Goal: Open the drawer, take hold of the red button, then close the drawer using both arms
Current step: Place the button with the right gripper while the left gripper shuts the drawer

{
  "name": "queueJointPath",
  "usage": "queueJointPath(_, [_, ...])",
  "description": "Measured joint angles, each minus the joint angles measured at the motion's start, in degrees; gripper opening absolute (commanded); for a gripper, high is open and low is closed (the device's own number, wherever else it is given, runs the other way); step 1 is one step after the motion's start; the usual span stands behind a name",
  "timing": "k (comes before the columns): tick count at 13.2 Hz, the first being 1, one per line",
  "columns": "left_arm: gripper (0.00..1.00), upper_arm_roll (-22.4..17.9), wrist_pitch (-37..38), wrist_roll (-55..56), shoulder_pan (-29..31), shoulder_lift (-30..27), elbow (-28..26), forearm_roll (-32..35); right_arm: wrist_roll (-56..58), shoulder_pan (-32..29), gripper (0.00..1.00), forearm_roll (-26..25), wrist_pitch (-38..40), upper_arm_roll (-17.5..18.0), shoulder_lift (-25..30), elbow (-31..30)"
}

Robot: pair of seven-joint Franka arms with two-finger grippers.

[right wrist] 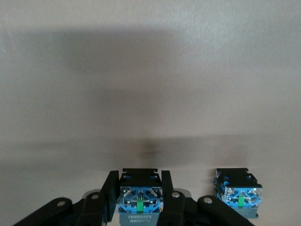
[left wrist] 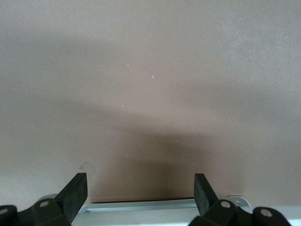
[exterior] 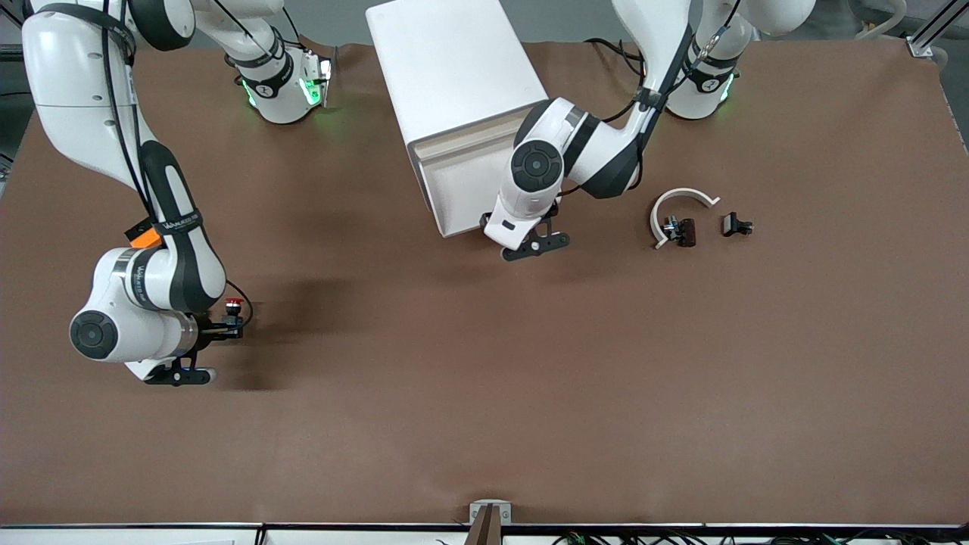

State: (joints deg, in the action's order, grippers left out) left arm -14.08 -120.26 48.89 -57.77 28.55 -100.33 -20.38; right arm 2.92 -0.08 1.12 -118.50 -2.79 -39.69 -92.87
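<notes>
Front view: right gripper [exterior: 227, 327] clamps the button [exterior: 234, 305]; left gripper [left wrist: 140, 193] spread wide.

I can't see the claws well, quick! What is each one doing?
Left gripper: open, holding nothing, at the cabinet front.
Right gripper: shut on the button, over the table at the right arm's end.

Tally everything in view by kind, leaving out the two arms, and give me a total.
Push-button switches: 2
White cabinet: 1
White curved piece: 1
Small dark parts: 2
Total: 6
</notes>
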Motion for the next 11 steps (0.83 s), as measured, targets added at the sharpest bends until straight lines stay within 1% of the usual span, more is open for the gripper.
queueJointPath(2, [1.00, 1.5, -2.0, 1.3, -0.2, 0.0, -1.1, 0.0, 0.0, 0.0, 0.39, 0.0, -0.2, 0.0, 0.0, -0.8])
queueJointPath(4, [1.00, 2.0, -2.3, 1.8, -0.7, 0.0, -1.3, 0.0, 0.0, 0.0, 0.42, -0.1, -0.8, 0.0, 0.0, -1.4])
queueJointPath(5, [1.00, 2.2, -2.3, 1.9, -0.8, -0.1, -1.5, 0.0, 0.0, 0.1, 0.49, -0.1, -0.9, -0.1, 0.0, -1.6])
queueJointPath(6, [1.00, 2.6, -2.3, 2.1, -0.8, -0.1, -1.7, 0.0, 0.0, 0.2, 0.72, -0.1, -1.1, -0.1, 0.0, -1.8])
queueJointPath(7, [1.00, 3.0, -2.3, 2.4, -0.8, -0.3, -1.9, 0.0, 0.0, 0.3, 1.00, -0.1, -1.2, -0.2, 0.0, -1.9])
queueJointPath(11, [1.00, 4.6, -2.3, 2.9, -0.8, -1.0, -2.4, 0.0, 0.0, 0.9, 1.00, -0.1, -1.2, -0.9, 0.6, -1.9])
